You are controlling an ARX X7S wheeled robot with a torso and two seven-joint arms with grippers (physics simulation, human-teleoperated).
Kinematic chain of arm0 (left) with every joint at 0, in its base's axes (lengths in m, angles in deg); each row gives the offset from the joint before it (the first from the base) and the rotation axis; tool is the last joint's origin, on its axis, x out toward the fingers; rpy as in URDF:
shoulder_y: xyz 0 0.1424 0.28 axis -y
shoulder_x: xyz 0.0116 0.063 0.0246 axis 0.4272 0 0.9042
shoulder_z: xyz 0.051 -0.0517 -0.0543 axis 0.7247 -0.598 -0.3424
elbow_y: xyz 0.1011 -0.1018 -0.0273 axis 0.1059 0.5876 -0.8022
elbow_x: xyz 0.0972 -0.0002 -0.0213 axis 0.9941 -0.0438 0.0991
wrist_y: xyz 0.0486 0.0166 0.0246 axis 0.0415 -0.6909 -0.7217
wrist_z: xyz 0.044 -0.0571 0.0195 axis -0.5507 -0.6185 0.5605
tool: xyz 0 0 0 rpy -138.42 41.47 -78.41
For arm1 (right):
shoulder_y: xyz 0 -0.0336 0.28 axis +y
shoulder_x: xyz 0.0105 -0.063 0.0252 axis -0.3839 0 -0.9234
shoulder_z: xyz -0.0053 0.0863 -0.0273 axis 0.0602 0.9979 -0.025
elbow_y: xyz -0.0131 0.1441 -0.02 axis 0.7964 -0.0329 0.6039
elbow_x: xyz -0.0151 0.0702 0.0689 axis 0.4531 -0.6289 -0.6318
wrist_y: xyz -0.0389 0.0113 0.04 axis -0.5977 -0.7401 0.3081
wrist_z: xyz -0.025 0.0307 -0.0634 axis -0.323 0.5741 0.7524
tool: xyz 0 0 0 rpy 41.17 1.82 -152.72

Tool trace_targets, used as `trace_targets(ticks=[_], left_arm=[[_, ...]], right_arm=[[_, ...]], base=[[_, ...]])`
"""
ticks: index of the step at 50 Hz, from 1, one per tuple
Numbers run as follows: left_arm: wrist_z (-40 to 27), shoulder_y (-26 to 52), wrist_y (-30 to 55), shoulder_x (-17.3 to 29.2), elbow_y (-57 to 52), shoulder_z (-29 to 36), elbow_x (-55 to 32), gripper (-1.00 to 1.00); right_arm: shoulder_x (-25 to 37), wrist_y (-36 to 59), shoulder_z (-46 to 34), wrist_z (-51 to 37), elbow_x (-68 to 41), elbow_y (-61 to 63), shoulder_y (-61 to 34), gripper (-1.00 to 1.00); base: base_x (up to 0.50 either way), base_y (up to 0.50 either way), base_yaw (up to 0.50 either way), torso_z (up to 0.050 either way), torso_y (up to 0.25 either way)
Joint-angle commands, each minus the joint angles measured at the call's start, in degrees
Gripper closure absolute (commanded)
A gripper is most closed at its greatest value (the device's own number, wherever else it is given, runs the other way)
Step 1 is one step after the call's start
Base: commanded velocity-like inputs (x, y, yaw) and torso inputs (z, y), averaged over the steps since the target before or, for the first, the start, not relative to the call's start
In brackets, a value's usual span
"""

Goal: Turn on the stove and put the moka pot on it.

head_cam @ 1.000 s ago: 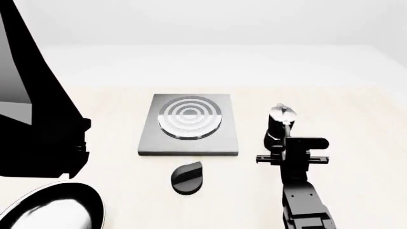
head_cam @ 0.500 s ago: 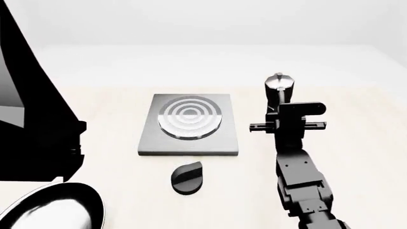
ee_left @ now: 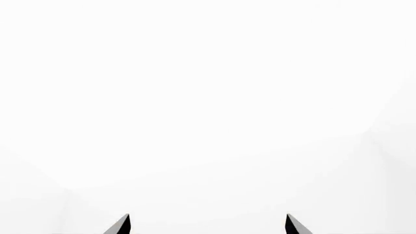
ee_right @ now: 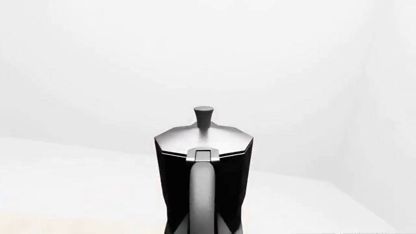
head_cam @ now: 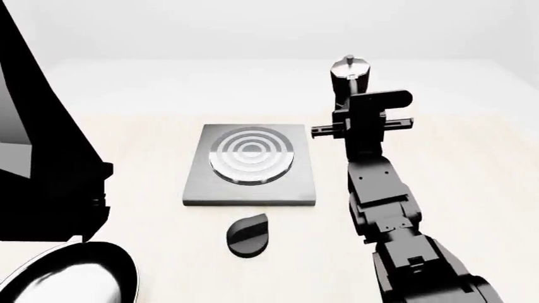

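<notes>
- Lifted since a second ago, the moka pot now hangs high in my right fingers, beyond the stove's far right corner.
- Right fingers hide behind the wrist; their grip is unclear.
- Left fingers spread apart, holding nothing, only tips visible.
- Knob sits on the bench.

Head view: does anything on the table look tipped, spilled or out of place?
Nothing stands out. The small black moka pot with silver lid is upright in the right pincer, off the table. The flat grey metal stove slab sits square and bare, its small black round knob in front.
</notes>
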Motion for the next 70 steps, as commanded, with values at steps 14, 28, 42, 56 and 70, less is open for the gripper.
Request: trace_targets(ticks=[14, 28, 42, 56, 70], left_arm=[[0.67, -4.80, 0.94, -0.74, 0.73, -4.12, -0.55, -1.00], [1.67, -7.81, 0.70, -0.19, 1.39, -6.29, -0.22, -1.00], [1.65, -10.07, 1.09, -0.20, 1.45, -8.27, 0.33, -1.00], [2.63, -10.11, 0.99, 2.14, 0.44, -8.52, 0.75, -1.00], [2.59, -9.81, 1.21, 1.98, 0.41, -8.32, 0.29, -1.00]], right_arm=[[-2.52, -2.34, -31.47, -0.99, -35.36, -2.94, -6.86, 1.00], [-2.52, -8.79, -62.38, -2.24, -71.15, -1.13, -6.93, 1.00], [-2.52, -10.15, -71.78, -4.13, -72.51, 5.05, -6.29, 1.00], [-2.52, -9.87, -71.58, -5.43, -68.23, 10.79, -4.68, 1.00], [-2.52, -10.76, -71.49, -4.86, -69.71, 13.03, -4.24, 1.00]], base=[[0.00, 0.00, 0.00, 0.000, 0.001], [0.00, 0.00, 0.00, 0.000, 0.001], [0.00, 0.00, 0.00, 0.000, 0.001], [0.00, 0.00, 0.00, 0.001, 0.001], [0.00, 0.00, 0.00, 0.000, 0.001]])
